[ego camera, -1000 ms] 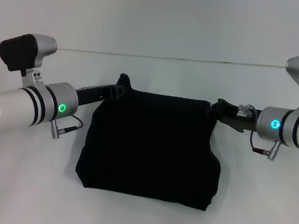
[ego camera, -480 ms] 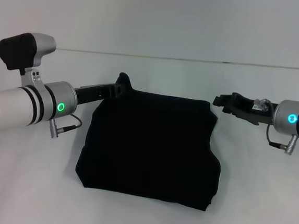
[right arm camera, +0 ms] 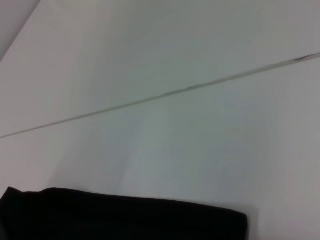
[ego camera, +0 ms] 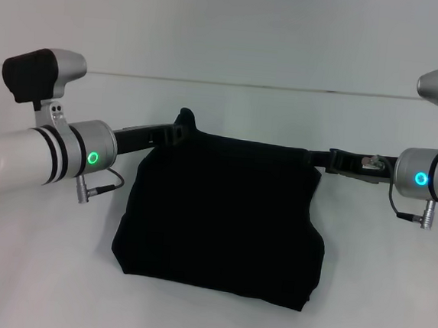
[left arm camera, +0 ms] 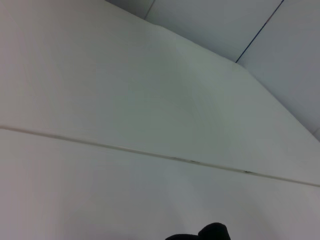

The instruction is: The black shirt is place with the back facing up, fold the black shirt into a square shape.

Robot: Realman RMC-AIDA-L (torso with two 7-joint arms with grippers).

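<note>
One black shirt (ego camera: 222,214) lies on the white table (ego camera: 33,270), folded into a rough, slightly trapezoid block at centre, with its far edge nearly straight and its near edge bulging a little at the right corner. No containers seen. Two grippers are in view, one per arm. The left gripper (ego camera: 181,125) reaches in from the left and sits at the far-left corner of the shirt, where a small peak of black cloth stands up against its tip; black on black, so I cannot tell how wide its jaws stand or whether they actually pinch the cloth. The right gripper (ego camera: 328,159) comes in from the right, level with the far-right corner of the shirt and just at its edge; contact is not clear, and its jaw opening cannot be read either. Left wrist view: only bare table, a seam line, and a small black lump (left arm camera: 207,233) at the frame edge. Right wrist view: the straight folded edge of the shirt (right arm camera: 125,217) lying flat on the table, with no fingers showing.
</note>
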